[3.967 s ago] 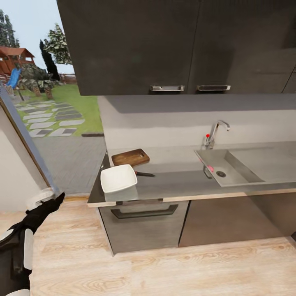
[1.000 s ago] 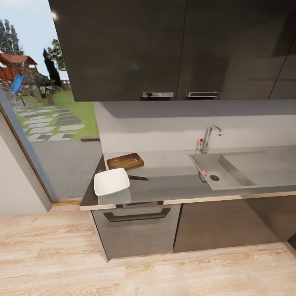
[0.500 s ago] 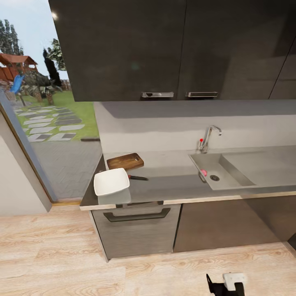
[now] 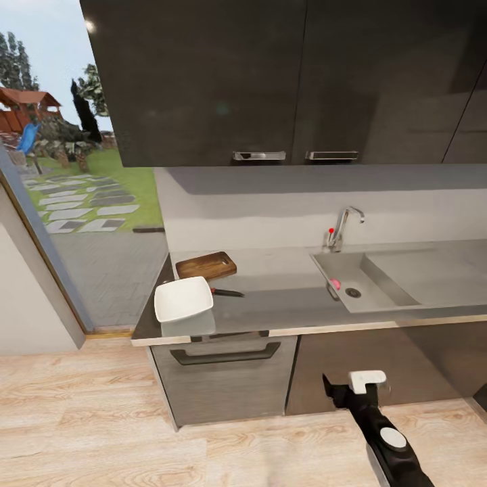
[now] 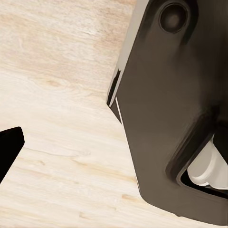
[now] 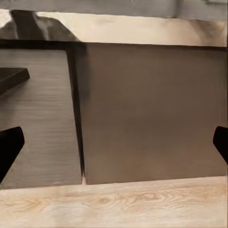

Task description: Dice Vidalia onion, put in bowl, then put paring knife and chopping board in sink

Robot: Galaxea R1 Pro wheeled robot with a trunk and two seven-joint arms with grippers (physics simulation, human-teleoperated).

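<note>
The sink (image 4: 368, 291) is set into the right half of the countertop (image 4: 284, 304), with its chrome tap (image 4: 343, 228) behind it. A small pinkish onion (image 4: 335, 284) lies in the basin by the left wall, near the dark drain (image 4: 353, 293). The chopping board (image 4: 206, 265) lies at the counter's back left. The white bowl (image 4: 182, 298) sits in front of it, and the paring knife (image 4: 227, 293) lies just right of the bowl. My right gripper (image 4: 348, 387) (image 6: 114, 145) is open and empty, low in front of the cabinet doors. My left gripper's one visible fingertip (image 5: 8, 148) hangs over the floor.
Dark wall cabinets (image 4: 270, 81) hang over the counter. An oven-style drawer with a handle (image 4: 226, 355) sits under the bowl, beside a plain cabinet door (image 6: 152, 114). A glass door to a garden (image 4: 74, 203) is at the left. Wooden floor (image 4: 135, 433) lies between me and the units.
My right arm has risen from the bottom edge into the head view, toward the cabinet below the sink. The view shifted since four seconds ago; things on the counter have not moved.
</note>
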